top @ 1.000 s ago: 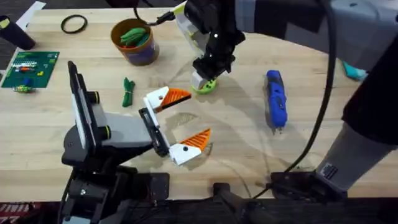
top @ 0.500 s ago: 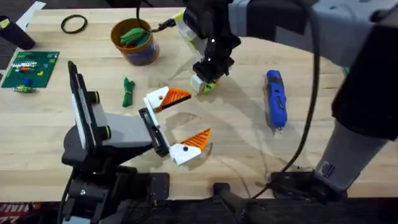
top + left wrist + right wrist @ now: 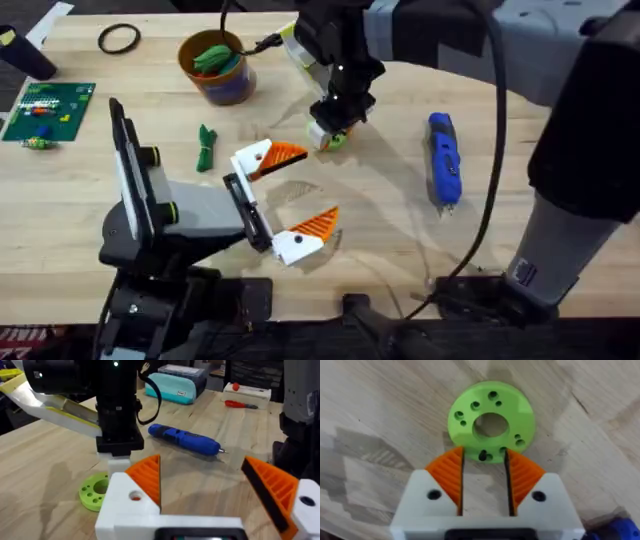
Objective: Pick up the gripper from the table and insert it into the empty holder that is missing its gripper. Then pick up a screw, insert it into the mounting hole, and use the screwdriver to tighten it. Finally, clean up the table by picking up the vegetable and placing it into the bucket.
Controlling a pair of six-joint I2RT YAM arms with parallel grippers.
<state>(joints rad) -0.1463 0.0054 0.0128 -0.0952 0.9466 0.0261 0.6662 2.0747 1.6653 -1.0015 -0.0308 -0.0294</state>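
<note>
My right gripper (image 3: 331, 128) hangs just over a lime-green disc with holes (image 3: 491, 422), its orange pads (image 3: 447, 477) a narrow gap apart and open. A small dark spot on the disc's rim lies just past the tips; whether it is a screw or a hole I cannot tell. My left gripper (image 3: 297, 190) rests wide open near the table's middle, holding nothing. The blue screwdriver (image 3: 443, 160) lies to the right of the disc. The dark green vegetable (image 3: 206, 147) lies left of the left gripper. The bucket (image 3: 215, 68) stands at the back with green pieces inside. The loose gripper and the holder are out of view.
A green circuit board (image 3: 46, 108) lies at the far left, with a black ring (image 3: 118, 38) behind it. In the left wrist view a teal case (image 3: 172, 387) and a red tool (image 3: 240, 404) lie beyond the screwdriver (image 3: 185, 440).
The right gripper has come down over the lime-green disc, covering more of it. The left arm has stayed still.
</note>
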